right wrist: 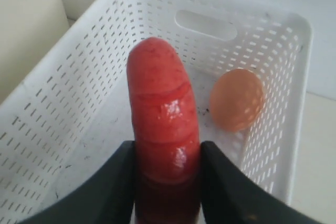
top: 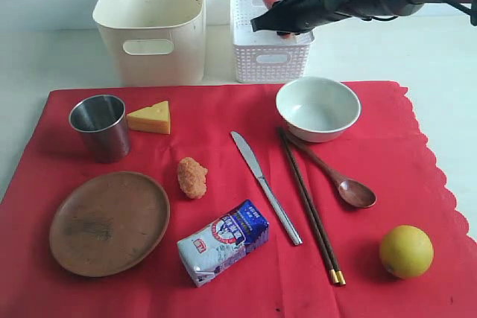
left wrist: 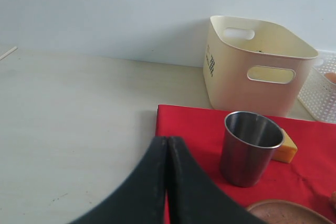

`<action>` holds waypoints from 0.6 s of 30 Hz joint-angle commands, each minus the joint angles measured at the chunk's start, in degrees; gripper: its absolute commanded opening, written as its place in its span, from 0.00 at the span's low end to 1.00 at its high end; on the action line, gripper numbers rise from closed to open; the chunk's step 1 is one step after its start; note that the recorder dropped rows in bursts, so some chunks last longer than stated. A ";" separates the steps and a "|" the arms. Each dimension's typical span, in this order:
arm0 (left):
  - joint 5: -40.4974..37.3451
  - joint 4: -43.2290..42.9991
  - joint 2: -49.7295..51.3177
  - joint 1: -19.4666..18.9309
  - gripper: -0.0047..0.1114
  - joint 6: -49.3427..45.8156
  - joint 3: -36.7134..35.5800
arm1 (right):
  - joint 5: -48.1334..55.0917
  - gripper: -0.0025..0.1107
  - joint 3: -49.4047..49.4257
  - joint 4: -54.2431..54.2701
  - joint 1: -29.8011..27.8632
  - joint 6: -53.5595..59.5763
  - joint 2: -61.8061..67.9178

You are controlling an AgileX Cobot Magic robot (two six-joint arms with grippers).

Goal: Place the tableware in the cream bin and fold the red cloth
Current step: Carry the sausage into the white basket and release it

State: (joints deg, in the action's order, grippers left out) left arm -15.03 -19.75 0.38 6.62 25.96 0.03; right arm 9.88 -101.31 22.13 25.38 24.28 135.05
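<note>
A sausage (right wrist: pixel 163 103) is pictured clamped in the right gripper (right wrist: pixel 167 156) above the white lattice basket (right wrist: pixel 63 103), its long axis pointed away from the jaws, while the steel cup (left wrist: pixel 249 148), stood upright on the red cloth (left wrist: pixel 194 124), is faced by the nearer left gripper (left wrist: pixel 167 145), jaws pressed together.

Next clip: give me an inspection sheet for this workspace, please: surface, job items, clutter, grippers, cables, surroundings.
Surface: pale table; red cloth spread flat, unfolded.
Job's things: steel cup, bowl, wooden plate, knife, chopsticks and spoon all lie on the cloth; cream bin stands behind it.
Clutter: cheese, nugget, milk packet, lemon on the cloth; egg in the white basket.
Grippers: left gripper shut, empty, by the cloth's corner; right gripper has its fingers clamped on a sausage over the basket.
Cables: dark cable along the right arm.
Surroundings: plain pale wall.
</note>
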 commanded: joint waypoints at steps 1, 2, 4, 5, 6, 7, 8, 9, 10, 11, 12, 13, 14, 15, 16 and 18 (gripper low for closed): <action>0.34 -0.09 -0.38 -0.05 0.05 -0.26 -0.03 | -0.23 0.49 -0.26 -0.06 -0.03 -0.34 0.00; 0.34 -0.09 -0.38 -0.05 0.05 -0.26 -0.03 | -0.11 0.51 -0.26 -0.06 -0.03 -0.34 0.00; 0.34 -0.09 -0.38 -0.05 0.05 -0.26 -0.03 | 0.45 0.56 -0.26 -0.06 -0.03 -0.34 0.00; 0.34 -0.09 -0.38 -0.05 0.05 -0.26 -0.03 | 0.80 0.58 -0.26 -0.06 -0.03 -0.34 0.00; 0.34 -0.09 -0.38 -0.05 0.05 -0.26 -0.03 | 0.92 0.59 -0.26 -0.06 -0.03 -0.34 0.00; 0.34 -0.09 -0.38 -0.05 0.05 -0.26 -0.03 | 0.93 0.60 -0.26 -0.06 -0.03 -0.34 0.00; 0.34 -0.09 -0.38 -0.05 0.05 -0.26 -0.03 | 0.93 0.61 -0.26 -0.06 -0.03 -0.34 0.00; 0.34 -0.09 -0.38 -0.05 0.05 -0.26 -0.03 | 1.26 0.60 -0.26 -0.06 -0.03 -0.44 -0.13; 0.34 -0.09 -0.38 -0.05 0.05 -0.26 -0.03 | 2.61 0.60 -0.26 -0.06 -0.03 -0.44 -0.53; 0.34 -0.09 -0.38 -0.05 0.05 -0.26 -0.03 | 3.75 0.60 -0.26 -0.06 -0.03 -0.44 -1.02; 0.34 -0.09 -0.38 -0.05 0.05 -0.26 -0.03 | 5.31 0.60 -0.26 0.22 -0.03 -0.44 -1.64; 0.34 -0.09 -0.38 -0.05 0.05 -0.26 -0.03 | 6.80 0.60 -0.26 0.22 -0.03 -0.44 -2.37; 0.34 -0.09 -0.38 -0.05 0.05 -0.26 -0.03 | 8.11 0.60 -0.26 0.22 -0.03 -0.44 -3.02; 0.34 -0.09 -0.38 -0.05 0.05 -0.26 -0.03 | 9.86 0.60 -0.26 0.22 -0.03 -0.33 -3.94; 0.34 -0.09 -0.38 -0.05 0.05 -0.26 -0.03 | 11.64 0.60 -0.26 -0.32 -0.03 -0.33 -5.00; 0.34 -0.09 -0.38 -0.05 0.05 -0.26 -0.03 | 14.65 0.58 -0.26 -0.98 -0.03 -0.33 -7.18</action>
State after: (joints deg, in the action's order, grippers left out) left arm -15.03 -19.75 0.38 6.62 25.96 0.03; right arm 20.79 -101.31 22.13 25.38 24.19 131.54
